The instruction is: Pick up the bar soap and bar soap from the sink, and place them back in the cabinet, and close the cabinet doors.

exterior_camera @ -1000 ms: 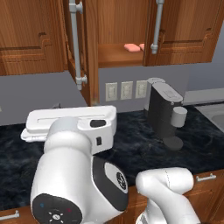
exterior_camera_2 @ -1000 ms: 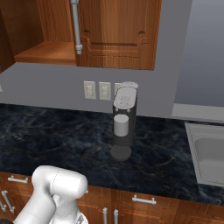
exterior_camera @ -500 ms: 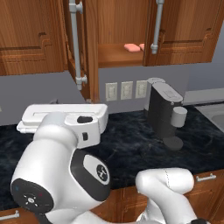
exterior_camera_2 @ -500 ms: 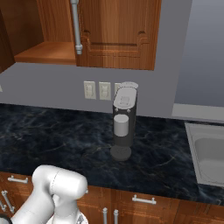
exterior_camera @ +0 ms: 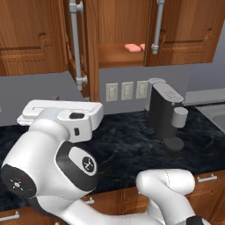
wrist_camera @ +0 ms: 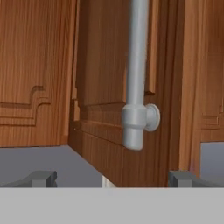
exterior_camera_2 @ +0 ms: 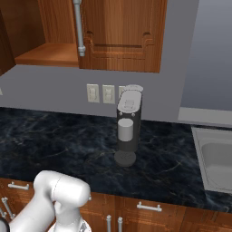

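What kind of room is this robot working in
A rendered home kitchen: wooden wall cabinet above a dark marble counter, a coffee machine by wall outlets, and a metal sink.

Kitchen: dark marble counter (exterior_camera_2: 59, 145), wood wall cabinets (exterior_camera: 30, 35), sink (exterior_camera_2: 216, 158), coffee machine (exterior_camera_2: 127, 129), wall outlets (exterior_camera_2: 100, 94).

coffee machine (exterior_camera_2: 127, 128) upright on dark marble counter (exterior_camera_2: 54, 140) | wall outlets (exterior_camera_2: 100, 94) behind

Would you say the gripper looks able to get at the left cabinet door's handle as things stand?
Probably yes. In the hand view the open gripper faces the handle of the left cabinet door, which stands ajar, and nothing lies between them.
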